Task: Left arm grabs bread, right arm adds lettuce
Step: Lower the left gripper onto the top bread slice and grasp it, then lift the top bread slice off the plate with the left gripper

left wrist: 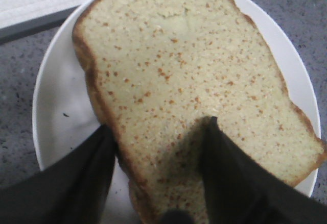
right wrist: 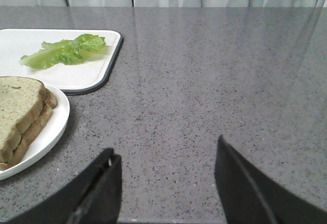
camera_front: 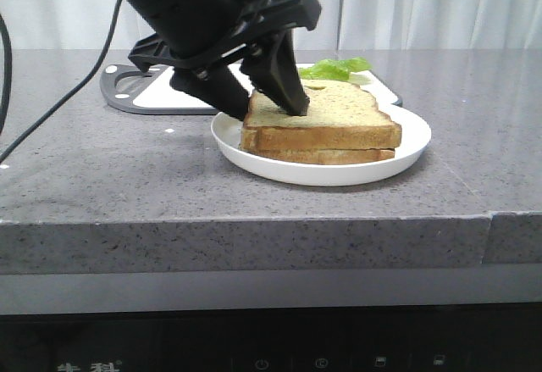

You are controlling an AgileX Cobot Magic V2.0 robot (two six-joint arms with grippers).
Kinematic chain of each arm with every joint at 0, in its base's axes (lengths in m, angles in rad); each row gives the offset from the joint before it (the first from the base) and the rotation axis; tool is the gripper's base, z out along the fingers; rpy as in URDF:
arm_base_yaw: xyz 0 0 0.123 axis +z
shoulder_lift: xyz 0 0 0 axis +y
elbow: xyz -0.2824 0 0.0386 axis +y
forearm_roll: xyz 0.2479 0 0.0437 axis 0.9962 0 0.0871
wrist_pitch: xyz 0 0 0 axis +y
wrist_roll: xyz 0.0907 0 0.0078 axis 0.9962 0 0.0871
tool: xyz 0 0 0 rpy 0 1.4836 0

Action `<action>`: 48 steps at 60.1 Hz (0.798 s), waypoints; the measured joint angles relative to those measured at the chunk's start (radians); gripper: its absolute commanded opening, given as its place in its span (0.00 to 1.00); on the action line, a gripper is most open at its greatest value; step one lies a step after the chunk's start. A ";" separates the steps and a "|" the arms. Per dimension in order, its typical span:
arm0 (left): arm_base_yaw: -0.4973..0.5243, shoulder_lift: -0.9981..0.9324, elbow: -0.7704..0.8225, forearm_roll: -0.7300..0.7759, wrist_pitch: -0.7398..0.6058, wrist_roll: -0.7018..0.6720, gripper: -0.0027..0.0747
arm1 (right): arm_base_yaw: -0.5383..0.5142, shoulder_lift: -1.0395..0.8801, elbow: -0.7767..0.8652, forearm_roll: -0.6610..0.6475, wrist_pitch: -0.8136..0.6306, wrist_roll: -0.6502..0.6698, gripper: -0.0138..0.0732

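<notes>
The bread [camera_front: 339, 113] is the top slice of a two-slice stack on a white plate [camera_front: 339, 173]. My left gripper [camera_front: 269, 109] is open and straddles the bread's near left corner. In the left wrist view [left wrist: 159, 123], one finger sits beside the crust over the plate [left wrist: 56, 101] and the other rests on the bread's speckled face [left wrist: 189, 66]. The lettuce [camera_front: 339, 69] lies on a white tray behind the plate. My right gripper [right wrist: 165, 145] is open and empty over bare counter, to the right of the plate [right wrist: 51, 127], bread [right wrist: 15, 106] and lettuce [right wrist: 66, 50].
A thinner slice [camera_front: 322, 156] lies under the bread. The white tray with a dark rim [camera_front: 144, 92] sits behind the plate and also shows in the right wrist view [right wrist: 92, 76]. A black cable [camera_front: 51, 109] trails at the left. The grey counter's front edge [camera_front: 254, 219] is close.
</notes>
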 measured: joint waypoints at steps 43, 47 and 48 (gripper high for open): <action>0.086 -0.325 0.073 0.092 -0.082 -0.002 0.01 | 0.000 0.192 -0.072 0.000 -0.018 0.000 0.65; 0.086 -0.397 0.120 0.105 -0.128 -0.002 0.01 | 0.005 0.274 -0.115 0.000 -0.023 -0.009 0.65; 0.086 -0.422 0.138 0.112 -0.140 -0.002 0.01 | 0.009 0.305 -0.132 0.000 -0.023 -0.015 0.65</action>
